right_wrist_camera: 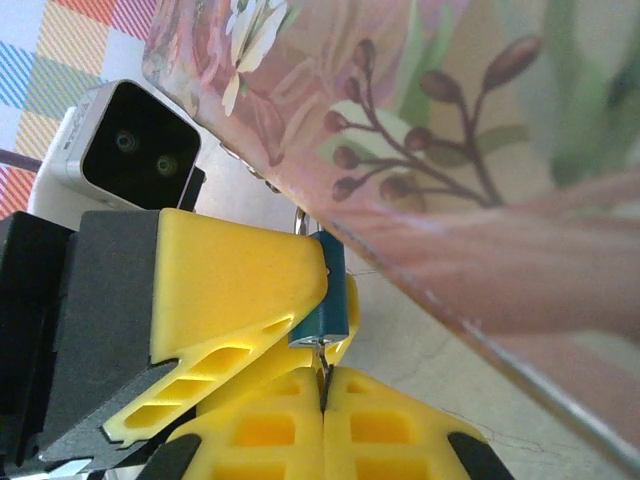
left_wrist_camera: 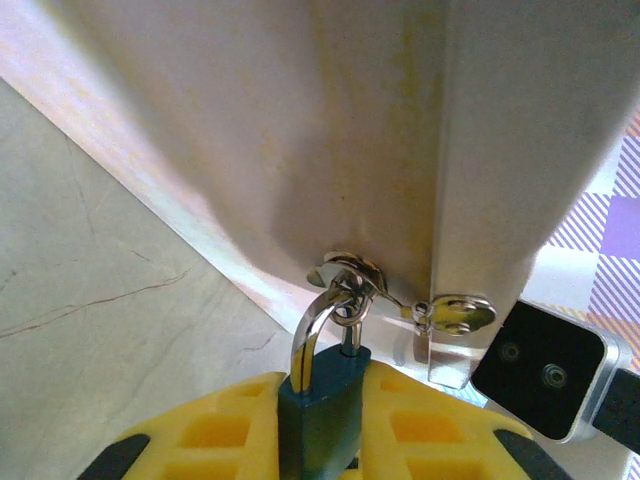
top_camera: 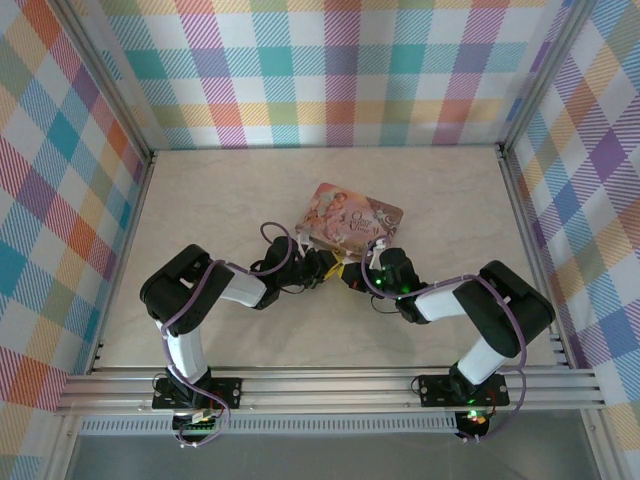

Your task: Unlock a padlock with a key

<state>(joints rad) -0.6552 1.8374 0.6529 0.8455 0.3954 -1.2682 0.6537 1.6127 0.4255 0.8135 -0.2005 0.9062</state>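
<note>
Bright, even light falls from above in the top view; the counter (top_camera: 430, 200) shows only faint, short shadows under the arms, and the focus is crisp; the walls splay outward towards the picture's edges. In the left wrist view the tin (left_wrist_camera: 300, 130) is a soft, warm blur, shaded in its middle; the padlock (left_wrist_camera: 322, 410) carries sharp glints on its shackle; the far right is washed out. In the right wrist view the tin's near edge smears out of focus; the right claw (right_wrist_camera: 323, 395) glows saturated yellow.
</note>
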